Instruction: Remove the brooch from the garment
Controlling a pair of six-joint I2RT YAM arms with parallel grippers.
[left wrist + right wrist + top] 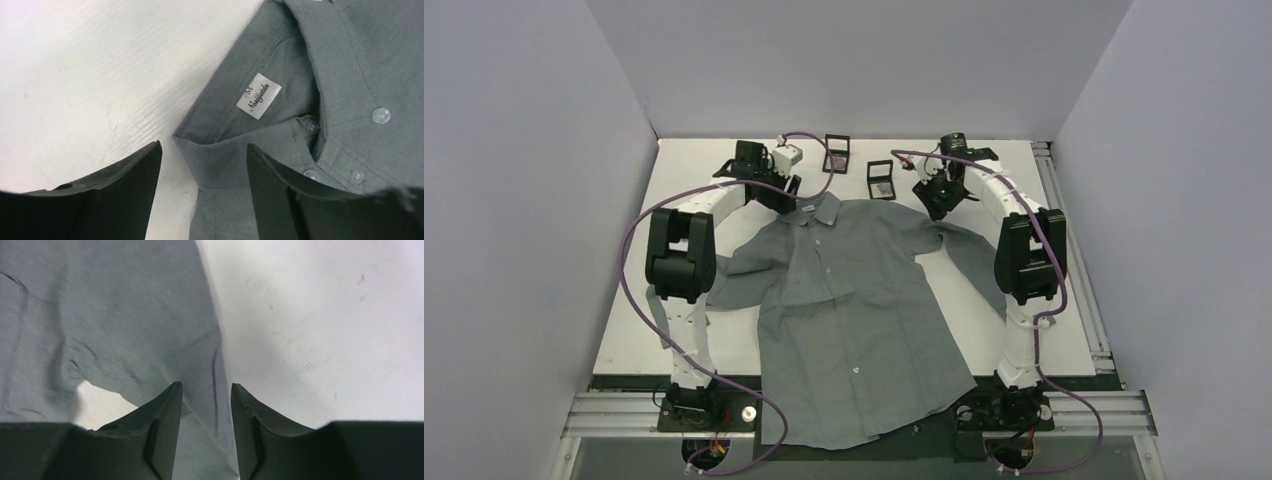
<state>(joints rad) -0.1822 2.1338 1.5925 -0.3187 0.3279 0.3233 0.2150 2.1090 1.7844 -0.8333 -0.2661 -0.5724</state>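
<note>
The grey garment (854, 300) lies flat on the table, front up, collar at the far end. A reddish-brown brooch shows in a small black box beyond the collar. My left gripper (782, 195) is at the collar's left side. In the left wrist view it (204, 145) is open, its jaws straddling the left collar point (215, 160), near the white neck label (258, 95) and small white buttons (381, 115). My right gripper (934, 205) is at the shirt's right shoulder. In the right wrist view it (206, 386) is open over the fabric's edge (150, 330), nothing held.
Two small square black boxes (836, 153) (881, 180) lie on the white table beyond the collar. The shirt's sleeves spread left (744, 265) and right (974, 250) under the arms. Its hem hangs over the table's near edge (864, 425). Walls enclose three sides.
</note>
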